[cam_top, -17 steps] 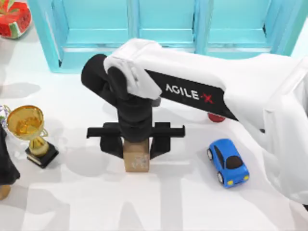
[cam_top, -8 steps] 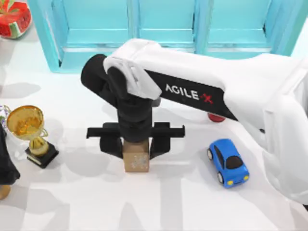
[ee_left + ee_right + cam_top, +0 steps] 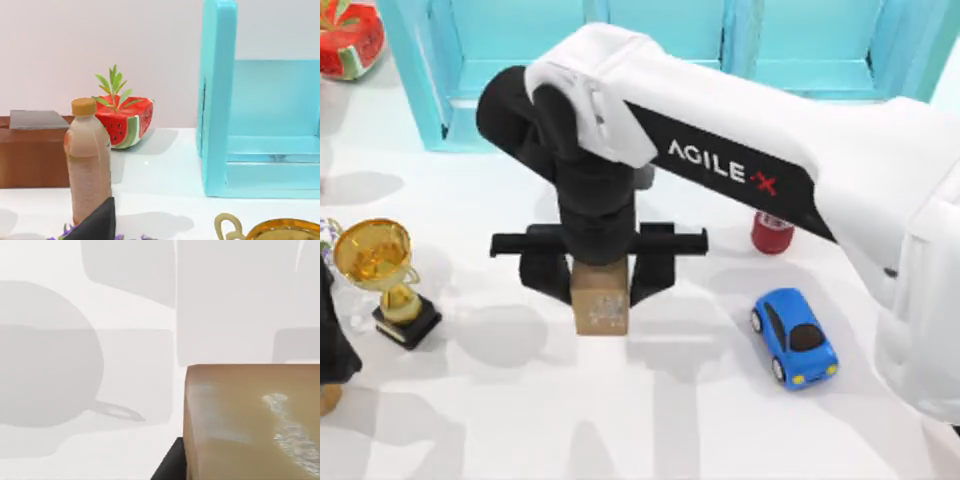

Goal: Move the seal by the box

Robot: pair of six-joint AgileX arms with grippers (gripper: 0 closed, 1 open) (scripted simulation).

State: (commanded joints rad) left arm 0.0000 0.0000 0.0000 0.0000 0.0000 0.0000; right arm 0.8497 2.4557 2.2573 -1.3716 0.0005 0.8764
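The seal [image 3: 600,303] is a small tan-brown block with a pale speckled mark on its top face. My right gripper [image 3: 599,288] is shut on it, one black finger on each side, near the table's middle. It hangs a little above the white tabletop, with its shadow below and to the right. The right wrist view shows the seal [image 3: 250,425] close up over bare table. In the left wrist view a brown wooden-looking box [image 3: 30,155] with a grey top stands beyond a bottle; I cannot tell whether it is the task's box. My left arm [image 3: 332,330] is parked at the left edge.
A blue toy car [image 3: 794,337] and a red can [image 3: 772,232] lie right of the seal. A gold trophy [image 3: 380,275] stands at the left. A turquoise shelf [image 3: 660,60] spans the back, with a watermelon planter [image 3: 348,38] at the back left. A bottle [image 3: 87,160] stands near the left arm.
My right gripper has risen with the seal in it and shifted slightly toward the back. The red can is now more exposed. The left arm has not moved.
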